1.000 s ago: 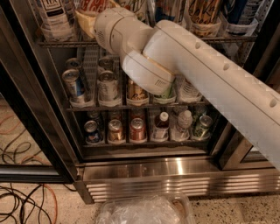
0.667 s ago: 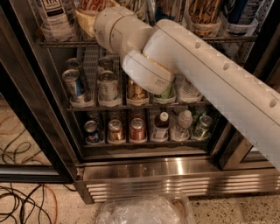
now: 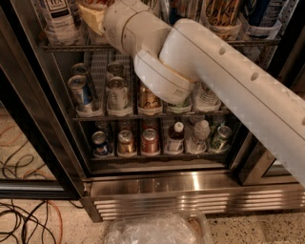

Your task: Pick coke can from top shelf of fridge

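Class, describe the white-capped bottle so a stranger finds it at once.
In the fridge, far below the gripper at the top-left rack, find the lowest rack. The bottle stands fourth from left, between a red can and a paler bottle; it has a white cap.

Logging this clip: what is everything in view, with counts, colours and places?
stainless-steel display fridge: one, silver with black frame, fills the view.
grey wire racks: three, stacked inside the fridge.
white-labelled tea bottle: one, upper rack, left.
blue-and-silver can, plain silver can, gold-brown can: one each, middle rack, left to centre.
blue can, gold can, red aluminium drink can, dark white-capped bottle, clear bottle, green can: one each, bottom rack, left to right.
floor cables: several, black and orange, lower left.
clear plastic wrap: one, bottom edge.
white robot arm: one, crossing from right to upper left.
gripper: one, tan, at upper rack beside the tea bottle.
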You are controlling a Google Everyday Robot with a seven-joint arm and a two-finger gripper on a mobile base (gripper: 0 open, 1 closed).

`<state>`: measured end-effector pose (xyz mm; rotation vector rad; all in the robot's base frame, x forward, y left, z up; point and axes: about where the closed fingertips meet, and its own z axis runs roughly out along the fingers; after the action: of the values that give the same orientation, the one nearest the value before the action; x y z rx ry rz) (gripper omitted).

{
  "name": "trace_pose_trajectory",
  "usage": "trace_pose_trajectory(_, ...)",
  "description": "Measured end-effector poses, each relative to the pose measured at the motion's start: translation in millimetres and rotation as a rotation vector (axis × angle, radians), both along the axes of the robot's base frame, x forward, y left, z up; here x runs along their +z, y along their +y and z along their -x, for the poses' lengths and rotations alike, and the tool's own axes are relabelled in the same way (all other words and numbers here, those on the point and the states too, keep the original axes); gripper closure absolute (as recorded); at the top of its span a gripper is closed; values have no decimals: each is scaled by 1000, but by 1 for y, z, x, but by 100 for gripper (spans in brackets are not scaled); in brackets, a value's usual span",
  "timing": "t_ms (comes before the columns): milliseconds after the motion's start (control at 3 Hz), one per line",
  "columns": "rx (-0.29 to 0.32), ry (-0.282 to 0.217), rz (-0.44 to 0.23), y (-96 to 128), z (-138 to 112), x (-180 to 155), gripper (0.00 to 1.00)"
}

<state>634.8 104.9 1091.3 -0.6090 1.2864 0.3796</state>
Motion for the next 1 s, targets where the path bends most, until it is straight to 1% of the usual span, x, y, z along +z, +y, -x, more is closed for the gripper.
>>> trace_pose_trajectory(333,6,2,2,1,3,-3,100)
trace_pose_trajectory(667,7,-8,1,-1,4,0,100)
trace_pose_trajectory(1000,4,-40,-10,-8,12,12,100)
